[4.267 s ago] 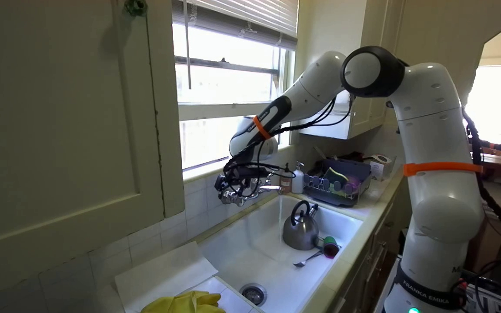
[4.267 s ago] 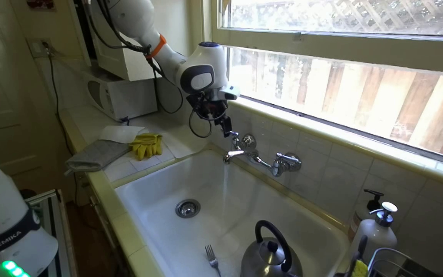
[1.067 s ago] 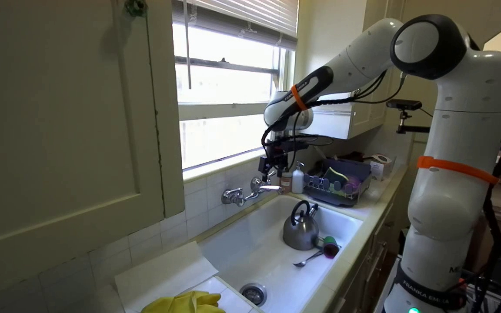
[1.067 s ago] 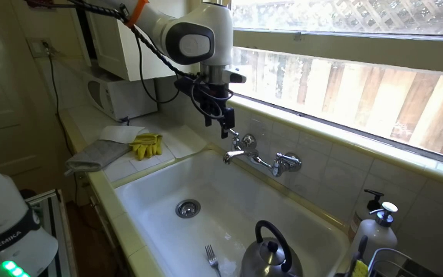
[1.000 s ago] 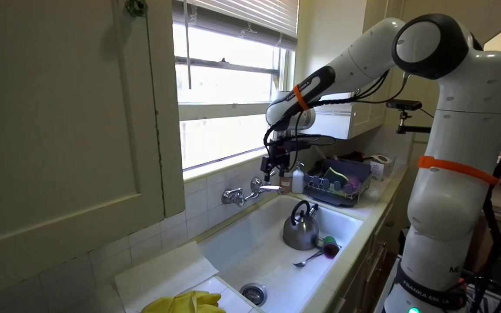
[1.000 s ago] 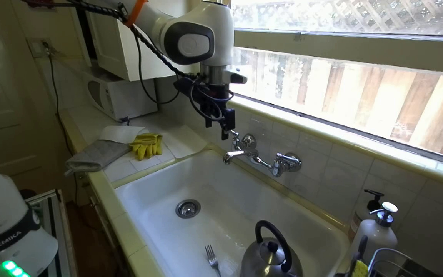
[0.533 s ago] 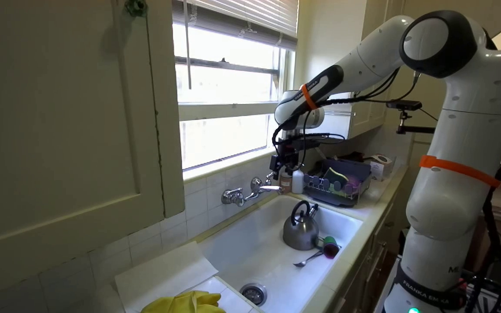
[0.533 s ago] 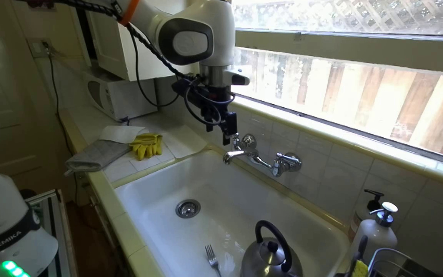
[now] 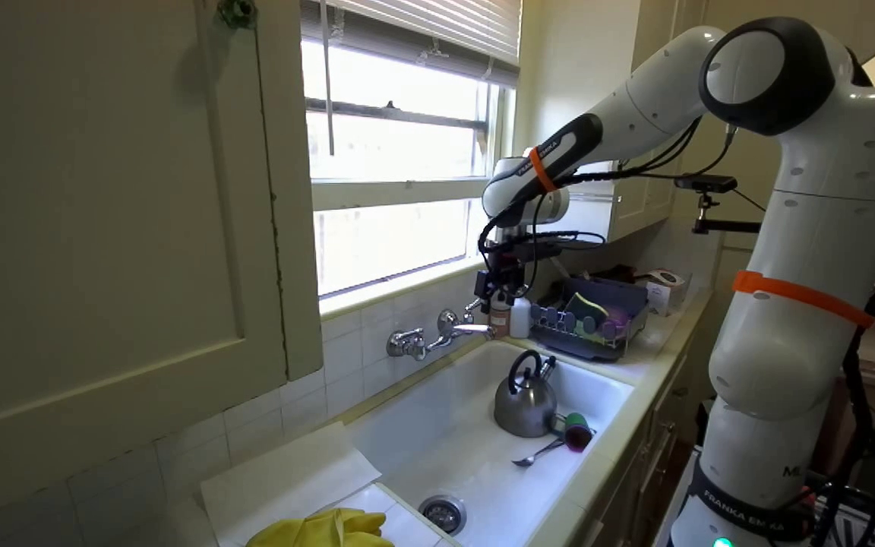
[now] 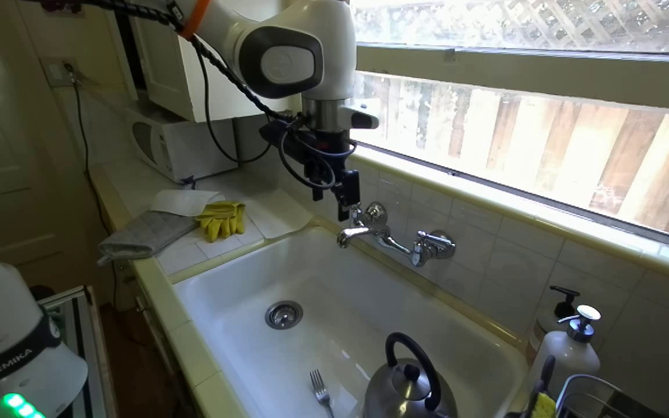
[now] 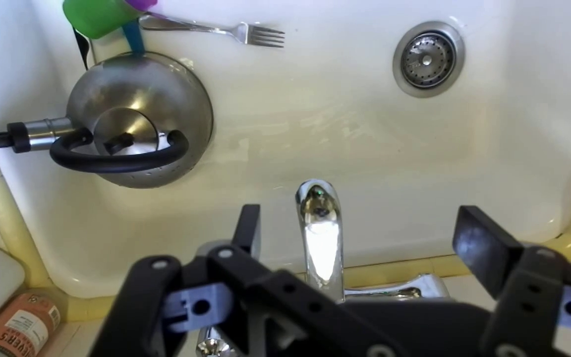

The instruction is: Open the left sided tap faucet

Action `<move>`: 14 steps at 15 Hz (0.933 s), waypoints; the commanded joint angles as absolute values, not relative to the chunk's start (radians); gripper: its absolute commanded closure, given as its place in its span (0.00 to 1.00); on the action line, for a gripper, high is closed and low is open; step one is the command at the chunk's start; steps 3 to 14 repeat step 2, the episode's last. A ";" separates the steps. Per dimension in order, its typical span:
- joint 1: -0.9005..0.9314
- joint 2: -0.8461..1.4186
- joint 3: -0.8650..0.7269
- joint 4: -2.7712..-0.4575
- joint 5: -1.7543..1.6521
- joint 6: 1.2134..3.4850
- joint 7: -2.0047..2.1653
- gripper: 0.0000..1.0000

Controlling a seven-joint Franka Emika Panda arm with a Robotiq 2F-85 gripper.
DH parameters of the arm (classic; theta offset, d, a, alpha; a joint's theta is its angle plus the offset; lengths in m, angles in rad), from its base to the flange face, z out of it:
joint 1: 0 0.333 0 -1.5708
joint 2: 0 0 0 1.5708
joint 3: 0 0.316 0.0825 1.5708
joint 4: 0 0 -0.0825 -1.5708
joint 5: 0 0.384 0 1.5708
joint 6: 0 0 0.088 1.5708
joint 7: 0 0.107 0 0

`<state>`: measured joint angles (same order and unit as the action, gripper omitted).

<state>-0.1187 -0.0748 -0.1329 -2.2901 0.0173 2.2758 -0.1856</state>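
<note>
The left tap handle is shiny chrome at the left end of the wall-mounted faucet, also in an exterior view. The centre spout has no water stream under it. The matching right handle is at the other end. My gripper is open and empty. It hangs above the spout's end in both exterior views. In the wrist view the spout shows between the spread fingers. A chrome arm runs toward the left handle's side, partly hidden by my gripper.
The white sink holds a steel kettle, a fork and a green cup. Soap bottles stand at the right. Yellow gloves lie at the left. The window sill is behind the faucet.
About four seconds ago my gripper was at the left handle and water ran. Now the stream is gone, and the gripper has moved off over the spout. In the last second it moved slightly.
</note>
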 commanded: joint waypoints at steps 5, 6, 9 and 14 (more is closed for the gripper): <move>-0.119 -0.075 -0.133 -2.289 0.017 2.273 -0.185 0.00; -0.119 -0.075 -0.133 -2.289 0.017 2.273 -0.185 0.00; -0.119 -0.075 -0.133 -2.289 0.017 2.273 -0.185 0.00; -0.119 -0.075 -0.133 -2.289 0.017 2.273 -0.185 0.00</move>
